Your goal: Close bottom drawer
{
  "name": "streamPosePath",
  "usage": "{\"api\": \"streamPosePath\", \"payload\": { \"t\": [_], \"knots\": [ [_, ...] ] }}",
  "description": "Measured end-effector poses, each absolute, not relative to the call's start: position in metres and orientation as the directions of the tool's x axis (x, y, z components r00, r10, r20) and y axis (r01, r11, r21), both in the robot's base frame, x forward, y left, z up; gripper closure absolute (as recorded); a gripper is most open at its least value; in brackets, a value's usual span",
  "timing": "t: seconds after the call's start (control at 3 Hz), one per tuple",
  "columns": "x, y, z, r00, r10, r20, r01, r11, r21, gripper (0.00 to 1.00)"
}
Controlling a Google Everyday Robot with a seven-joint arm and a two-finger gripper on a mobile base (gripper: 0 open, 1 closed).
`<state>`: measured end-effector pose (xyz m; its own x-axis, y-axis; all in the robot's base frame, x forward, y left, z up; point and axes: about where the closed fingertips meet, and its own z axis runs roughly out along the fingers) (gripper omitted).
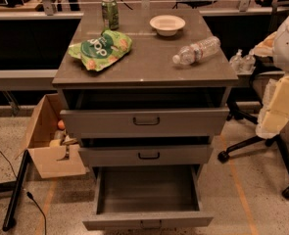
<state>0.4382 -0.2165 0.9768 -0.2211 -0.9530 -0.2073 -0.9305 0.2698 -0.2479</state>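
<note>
Nearest me, the bottom drawer (147, 220) is standing pulled far out, its grey tray showing. Above it, the middle drawer (146, 155) and top drawer (145, 121) are sitting slightly out. Farther back, the counter (149, 65) is carrying a green bag (101, 49), a lying bottle (196, 50), a bowl (167, 24) and a can (110, 13). My tool is staying at the right edge of this view, wide open.

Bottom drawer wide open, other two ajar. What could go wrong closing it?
The front of the bottom drawer sits at the frame's lower edge, barely in view, and the gripper is off at the right edge, so contact may be poorly aimed.
The middle drawer and top drawer stick out above it; a reach from above might bump them.
A hard push could jolt the cabinet and roll the bottle lying on top.
</note>
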Motion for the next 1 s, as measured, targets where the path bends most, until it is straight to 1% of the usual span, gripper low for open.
{"api": "streamPosePath", "payload": {
  "t": [0.33,0.67,1.0],
  "knots": [
    [0.438,-0.216,0.977,-0.221,-0.953,-0.207,-0.93,0.27,-0.248,0.0],
    [0.439,-0.214,0.968,-0.225,-0.948,-0.227,-0.93,0.278,-0.24,0.17],
    [0.436,-0.202,0.928,-0.176,-0.945,-0.276,-0.946,0.24,-0.219,0.4]
  ]
}}
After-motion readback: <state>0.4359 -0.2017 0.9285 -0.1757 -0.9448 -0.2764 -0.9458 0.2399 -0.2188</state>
